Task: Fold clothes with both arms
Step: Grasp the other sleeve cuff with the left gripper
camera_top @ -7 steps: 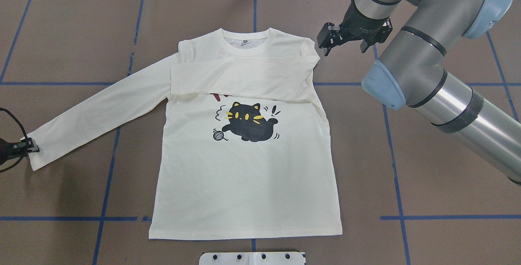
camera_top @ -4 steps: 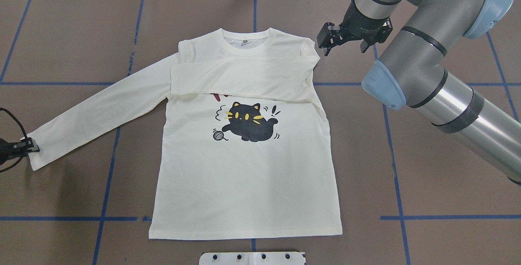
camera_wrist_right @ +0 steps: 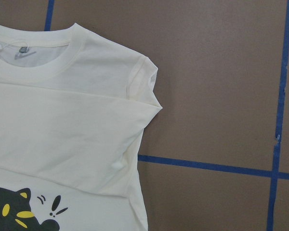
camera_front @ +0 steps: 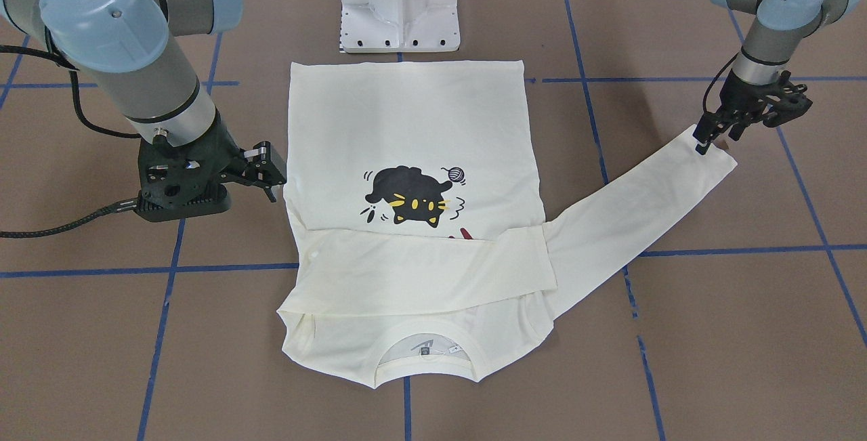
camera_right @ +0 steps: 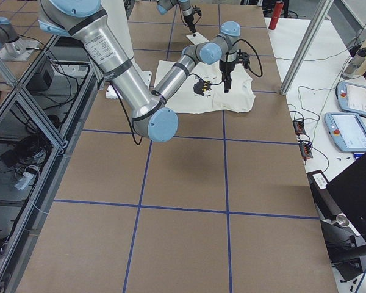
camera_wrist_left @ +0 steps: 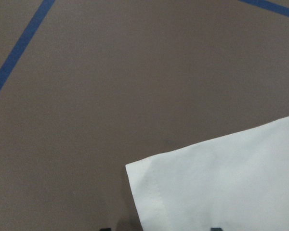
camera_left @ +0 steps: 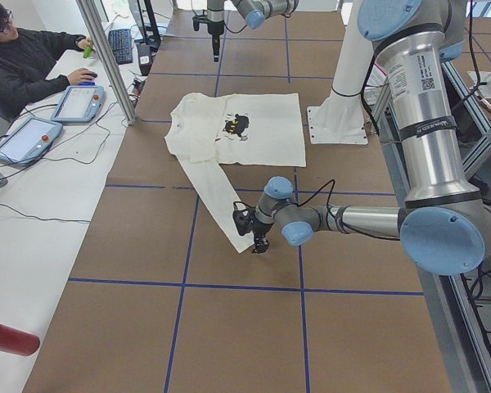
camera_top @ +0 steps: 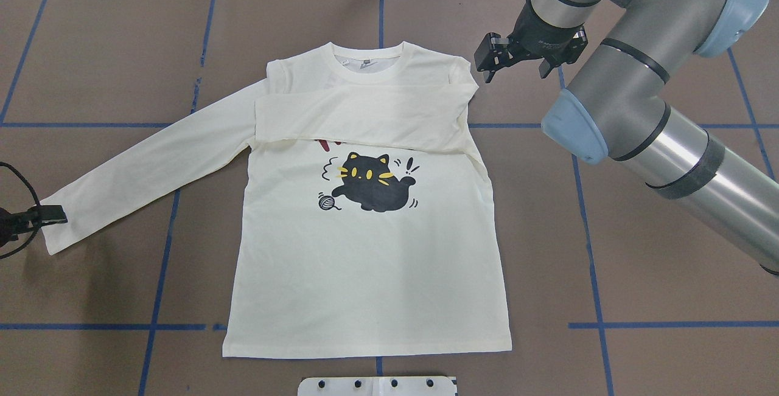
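The T-shirt [camera_top: 365, 274] lies flat and print-up in the middle of the tabletop [camera_top: 608, 232]. Its collar [camera_top: 367, 64] is on the side away from the robot, and its straight hem [camera_top: 365, 352] is just short of the white base block [camera_top: 377, 385]. The folded sleeve [camera_top: 359, 119] lies across the chest above the black cat [camera_top: 371, 183], covering most of the red lettering, and its end reaches the body's left side edge. The outstretched sleeve [camera_top: 146, 168] runs diagonally out to the robot's left, with its cuff [camera_top: 58, 235] well out from the body. Bare brown tabletop crossed by blue tape lines [camera_top: 593, 274] lies open along the shirt's right side edge, beyond the collar, and on both sides of the outstretched sleeve. The left gripper [camera_front: 706, 141] is low at a corner of the cuff and points down, and the left arm [camera_front: 765, 21] is bent above it. In the left wrist view its jaws stand apart and grip nothing, one tip over cloth and the other over bare tabletop. The right gripper [camera_top: 490, 61] hangs over bare tabletop just beside the shirt's right shoulder, apart from the cloth and pointing down. Its jaws look parted and empty. The right arm [camera_top: 639, 92] comes in from the near right with its elbow raised above the open ground.
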Tool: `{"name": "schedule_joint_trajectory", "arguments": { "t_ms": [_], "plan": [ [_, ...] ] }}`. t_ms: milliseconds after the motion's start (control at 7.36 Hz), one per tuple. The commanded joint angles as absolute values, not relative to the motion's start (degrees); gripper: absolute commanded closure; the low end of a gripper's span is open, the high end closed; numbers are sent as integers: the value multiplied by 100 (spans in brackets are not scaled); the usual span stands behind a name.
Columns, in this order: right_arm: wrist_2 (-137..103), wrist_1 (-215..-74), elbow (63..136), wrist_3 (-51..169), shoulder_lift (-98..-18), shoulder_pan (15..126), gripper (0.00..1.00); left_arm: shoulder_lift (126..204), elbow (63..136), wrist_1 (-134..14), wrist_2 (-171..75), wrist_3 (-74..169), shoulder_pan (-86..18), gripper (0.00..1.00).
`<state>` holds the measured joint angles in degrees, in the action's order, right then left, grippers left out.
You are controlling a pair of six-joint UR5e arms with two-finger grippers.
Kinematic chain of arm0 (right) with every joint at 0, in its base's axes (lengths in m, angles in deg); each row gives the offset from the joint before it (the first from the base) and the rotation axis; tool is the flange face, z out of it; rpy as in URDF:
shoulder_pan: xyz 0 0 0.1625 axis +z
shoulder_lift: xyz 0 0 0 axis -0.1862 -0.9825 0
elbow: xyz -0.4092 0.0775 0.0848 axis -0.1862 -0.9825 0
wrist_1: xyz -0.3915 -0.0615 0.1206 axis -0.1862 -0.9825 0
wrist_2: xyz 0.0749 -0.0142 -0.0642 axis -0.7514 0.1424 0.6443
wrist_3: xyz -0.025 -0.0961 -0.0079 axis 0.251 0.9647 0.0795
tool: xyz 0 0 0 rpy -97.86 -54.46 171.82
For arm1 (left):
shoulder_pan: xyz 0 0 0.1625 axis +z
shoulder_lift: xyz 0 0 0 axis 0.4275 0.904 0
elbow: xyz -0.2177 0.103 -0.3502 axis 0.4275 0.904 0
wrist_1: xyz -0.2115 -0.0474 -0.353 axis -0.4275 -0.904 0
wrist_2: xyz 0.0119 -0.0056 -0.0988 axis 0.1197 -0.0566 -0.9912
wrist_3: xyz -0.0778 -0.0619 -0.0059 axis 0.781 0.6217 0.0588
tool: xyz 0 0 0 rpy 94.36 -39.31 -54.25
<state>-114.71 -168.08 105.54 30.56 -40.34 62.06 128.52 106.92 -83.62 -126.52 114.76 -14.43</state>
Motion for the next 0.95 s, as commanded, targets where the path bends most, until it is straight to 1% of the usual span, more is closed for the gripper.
{"name": "schedule_joint_trajectory", "arguments": {
  "t_ms": [0, 272, 408, 544, 680, 815],
  "plan": [
    [-11471, -16808, 10554, 3056, -4043, 6206, 0, 12851, 10686, -8346, -12648, 11475, -1433, 1],
    [-11471, -16808, 10554, 3056, -4043, 6206, 0, 12860, 10677, -8337, -12648, 11483, -1319, 1],
    [-11471, -16808, 10554, 3056, -4043, 6215, 0, 12860, 10677, -8337, -12648, 11483, -1319, 5],
    [-11471, -16817, 10554, 3056, -4043, 6215, 0, 12851, 10677, -8337, -12648, 11483, -1319, 19],
    [-11471, -16817, 10554, 3056, -4043, 6215, 0, 12851, 10686, -8337, -12657, 11483, -1319, 28],
    [-11471, -16817, 10554, 3056, -4043, 6223, 0, 12843, 10703, -8337, -12666, 11492, -1319, 41]
  ]
}}
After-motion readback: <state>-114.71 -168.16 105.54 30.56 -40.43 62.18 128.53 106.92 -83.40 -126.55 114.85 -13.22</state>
